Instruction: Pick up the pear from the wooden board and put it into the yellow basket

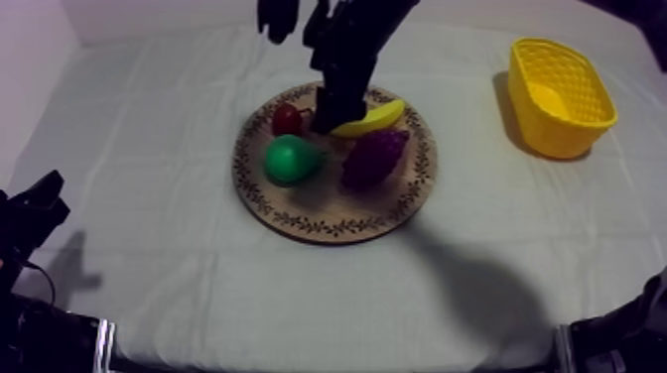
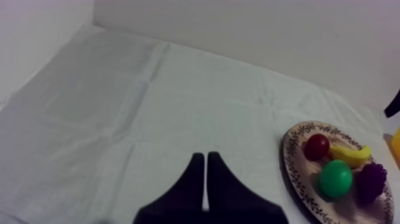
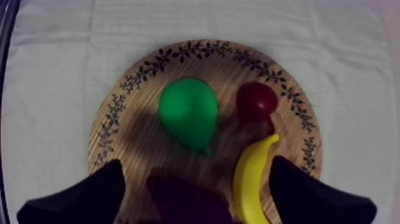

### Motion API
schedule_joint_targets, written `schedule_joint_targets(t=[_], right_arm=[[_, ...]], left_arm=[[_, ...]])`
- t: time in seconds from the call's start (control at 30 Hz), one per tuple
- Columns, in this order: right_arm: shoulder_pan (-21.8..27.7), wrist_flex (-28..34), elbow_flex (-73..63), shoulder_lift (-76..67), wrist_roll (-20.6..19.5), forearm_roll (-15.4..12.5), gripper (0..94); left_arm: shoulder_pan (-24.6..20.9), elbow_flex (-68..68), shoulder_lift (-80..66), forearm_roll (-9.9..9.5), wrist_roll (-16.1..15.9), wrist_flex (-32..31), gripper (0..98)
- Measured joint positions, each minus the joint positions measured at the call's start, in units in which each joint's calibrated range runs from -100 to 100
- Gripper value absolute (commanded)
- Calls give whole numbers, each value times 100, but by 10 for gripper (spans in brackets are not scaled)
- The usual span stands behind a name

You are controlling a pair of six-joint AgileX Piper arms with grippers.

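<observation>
From above, the board lay in the middle of the cloth. The pear sat on the board, next to the red fruit, the grapes and the banana. The right gripper hung over the far side of the board, by the banana and the red fruit. The basket stood well apart at the right. The left gripper sat low at the left edge.

From the left wrist, the left gripper had its fingers pressed together, with nothing in them. It was over bare cloth, away from the board.

From the right wrist, the right gripper had its fingers wide apart, with nothing in them. The pear lay on the board under it, not touched.
</observation>
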Motion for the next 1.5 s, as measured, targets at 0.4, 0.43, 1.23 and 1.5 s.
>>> schedule_joint_targets(t=[0.4,0.43,1.23,1.5], right_arm=[[-145,-123,-723,1380,-104,5,784],[-158,-123,-774,1465,-104,10,783],[-246,-121,-1525,2616,-256,99,389],[-188,37,-1177,2191,-214,99,253]], left_arm=[[0,0,0,0,0,0,1],[0,0,0,0,0,0,1],[0,0,0,0,0,0,1],[0,0,0,0,0,0,1]])
